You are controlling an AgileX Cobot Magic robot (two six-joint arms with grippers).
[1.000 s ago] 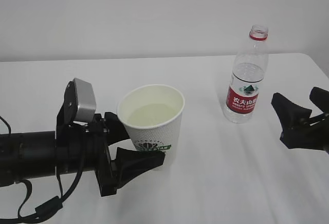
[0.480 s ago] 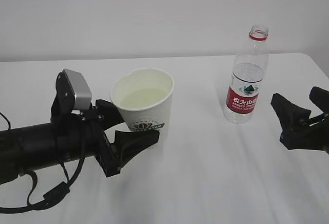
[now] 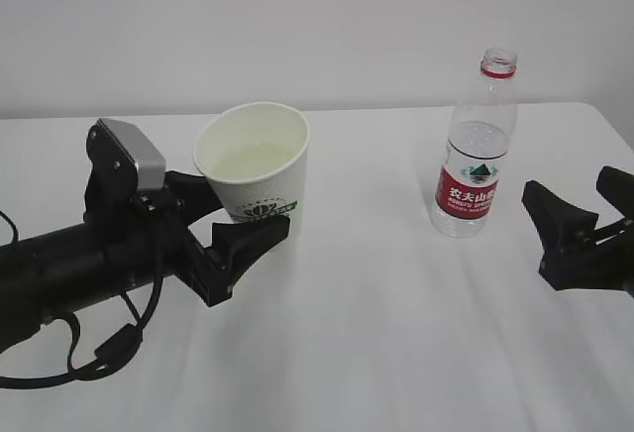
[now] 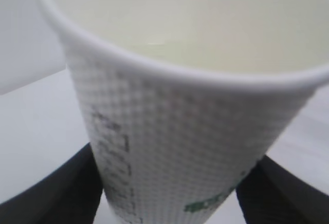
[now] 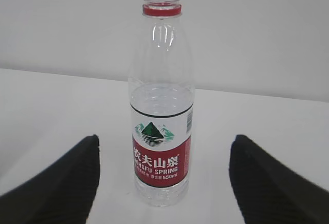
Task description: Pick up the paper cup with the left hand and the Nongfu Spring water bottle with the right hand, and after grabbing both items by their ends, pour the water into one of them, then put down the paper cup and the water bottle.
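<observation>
Paper cup [image 3: 253, 160]: clamped low on its wall between the fingers of the left pincer [image 3: 233, 232], lifted clear of the counter [image 3: 396, 333] and tilted slightly. Thin embossed paper, so soft and easy to crush; probably better held low near the stiff base, as now, with only light pressure. Some pale liquid inside, seen in the left wrist view, so heavier at the bottom and likely to spill with a strong tilt. Wall rough, not slippery.

Nongfu Spring water bottle [image 5: 161, 106]: upright on the counter, no cap, red neck ring on top, well apart from the cup. Water [image 5: 160, 93] up to about the top edge of the label. Clear ribbed plastic, light, thin, likely to yield under a hard squeeze and push water out through the open mouth. Best hold probably at the lower body, around the label, where the ribs give stiffness and grip.

Right pincer [image 3: 580, 229]: fingers wide apart, empty, near the bottle and facing it, not touching.
</observation>
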